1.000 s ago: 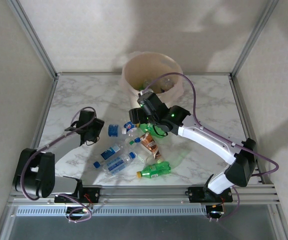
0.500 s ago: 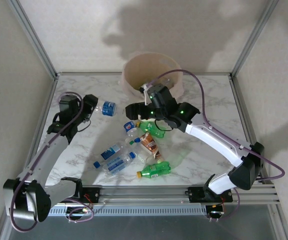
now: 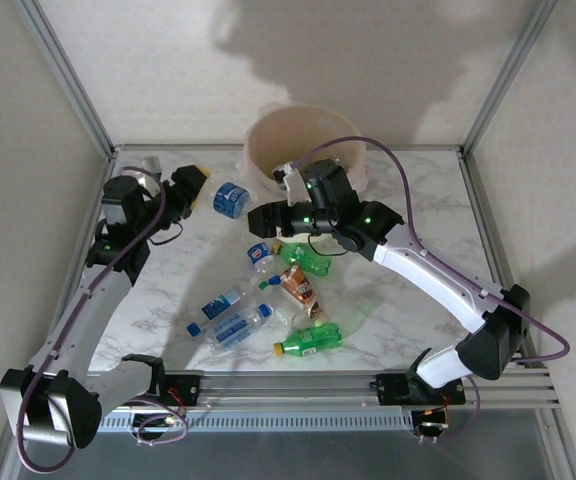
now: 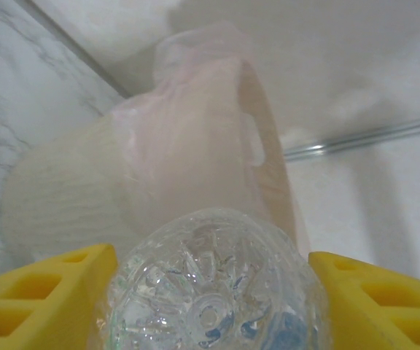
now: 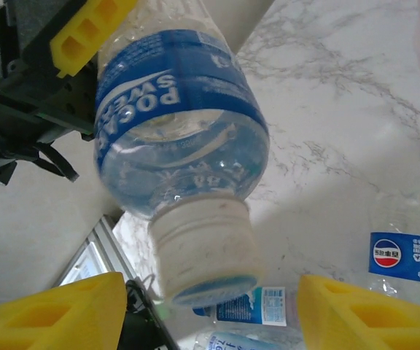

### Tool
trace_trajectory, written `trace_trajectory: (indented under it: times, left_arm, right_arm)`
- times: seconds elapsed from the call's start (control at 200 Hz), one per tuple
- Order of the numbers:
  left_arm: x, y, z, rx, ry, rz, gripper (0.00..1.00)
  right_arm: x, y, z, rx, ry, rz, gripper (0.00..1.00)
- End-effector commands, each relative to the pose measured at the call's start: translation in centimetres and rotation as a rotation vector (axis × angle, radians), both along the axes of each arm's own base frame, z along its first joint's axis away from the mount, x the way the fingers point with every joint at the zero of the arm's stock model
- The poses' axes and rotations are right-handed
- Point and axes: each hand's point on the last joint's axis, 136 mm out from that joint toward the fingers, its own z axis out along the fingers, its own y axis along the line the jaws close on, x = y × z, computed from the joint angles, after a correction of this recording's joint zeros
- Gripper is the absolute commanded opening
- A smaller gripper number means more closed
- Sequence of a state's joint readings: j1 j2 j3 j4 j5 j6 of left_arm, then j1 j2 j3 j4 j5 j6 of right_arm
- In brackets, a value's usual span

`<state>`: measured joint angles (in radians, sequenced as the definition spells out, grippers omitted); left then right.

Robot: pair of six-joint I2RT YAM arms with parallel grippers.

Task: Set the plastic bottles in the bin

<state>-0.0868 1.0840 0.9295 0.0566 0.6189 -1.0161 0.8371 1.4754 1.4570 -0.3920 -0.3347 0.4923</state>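
Note:
My left gripper (image 3: 195, 178) is shut on a clear bottle with a blue label (image 3: 231, 198), held in the air just left of the cream-white bin (image 3: 259, 160). In the left wrist view the bottle's base (image 4: 210, 284) sits between the yellow fingers, with the bin (image 4: 195, 146) beyond. My right gripper (image 3: 259, 218) hovers open beside it. In its wrist view the white cap of that bottle (image 5: 177, 124) hangs between the spread fingers without touching them. More plastic bottles lie mid-table: green ones (image 3: 308, 262) (image 3: 308, 342), a brown-orange labelled one (image 3: 298, 285) and clear ones (image 3: 226, 300) (image 3: 236, 325).
A small blue-labelled bottle (image 3: 260, 255) lies at the pile's far end, seen also in the right wrist view (image 5: 403, 259). Metal frame posts and walls enclose the marble table (image 3: 418, 200). The right arm's purple cable (image 3: 393, 195) loops over the bin.
The left arm has lifted the blue-labelled bottle off the table and swung it up toward the bin. The right gripper has shifted left to meet it, its jaws narrower than before.

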Motion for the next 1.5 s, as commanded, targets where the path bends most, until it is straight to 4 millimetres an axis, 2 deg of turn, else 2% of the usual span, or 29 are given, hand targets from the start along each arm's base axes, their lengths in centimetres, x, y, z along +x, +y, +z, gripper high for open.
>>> trace_trajectory:
  times: [0.0,0.205,0.36,0.566,0.711,0.781,0.871,0.916,0.941,0.956,1.111,1.262,1.277,1.362,1.492]
  left_arm:
    - [-0.7,-1.3,3.2,-0.080,-0.106,-0.100,0.62]
    - [-1.1,-1.8,3.6,-0.076,-0.121,-0.135,0.62]
    - [-0.9,-1.5,2.2,-0.010,-0.077,-0.121,0.61]
    - [-0.9,-1.6,1.9,-0.002,-0.067,-0.128,0.60]
    - [-0.8,-1.6,1.7,-0.001,-0.060,-0.125,0.60]
    - [-0.8,-1.4,1.8,-0.001,-0.062,-0.116,0.67]
    - [-0.8,-1.1,2.0,0.007,-0.062,-0.091,0.75]
    - [-0.7,-0.8,2.0,0.022,-0.051,-0.071,0.85]
    - [-0.6,-0.5,1.9,0.035,-0.044,-0.056,0.98]
    - [-0.6,-0.4,2.0,0.044,-0.045,-0.048,0.99]
    - [-0.8,1.6,3.7,0.125,-0.079,0.066,1.00]
    - [-1.9,2.7,5.8,0.153,-0.148,0.132,1.00]
    - [-2.0,2.8,5.8,0.157,-0.150,0.135,0.99]
    - [-2.2,3.0,5.8,0.176,-0.150,0.146,1.00]
    - [-2.4,3.3,5.1,0.199,-0.133,0.155,0.99]
  right_arm:
    - [-0.2,0.0,1.6,0.047,-0.012,0.017,0.59]
    - [-0.5,0.0,2.3,0.059,-0.020,0.031,0.49]
    - [-0.6,0.0,2.7,0.071,-0.024,0.036,0.44]
    - [-0.7,0.0,2.8,0.075,-0.021,0.038,0.36]
    - [-0.8,0.1,3.0,0.076,-0.019,0.045,0.20]
    - [-0.8,0.1,3.1,0.077,-0.021,0.043,0.14]
    - [-0.7,0.0,3.4,0.079,-0.029,0.036,0.11]
    - [-0.5,-0.1,3.8,0.077,-0.040,0.025,0.11]
    - [-0.3,-0.2,3.9,0.072,-0.047,0.017,0.11]
    - [-0.2,-0.3,4.0,0.068,-0.051,0.011,0.11]
    - [2.6,-2.2,6.7,0.036,-0.127,-0.121,0.12]
    - [6.9,-5.0,9.4,0.058,-0.152,-0.255,0.12]
    - [8.0,-6.0,9.5,0.058,-0.152,-0.289,0.13]
    - [11.0,-7.9,9.5,0.041,-0.139,-0.380,0.12]
    - [14.5,-9.7,7.7,-0.012,-0.109,-0.463,0.11]
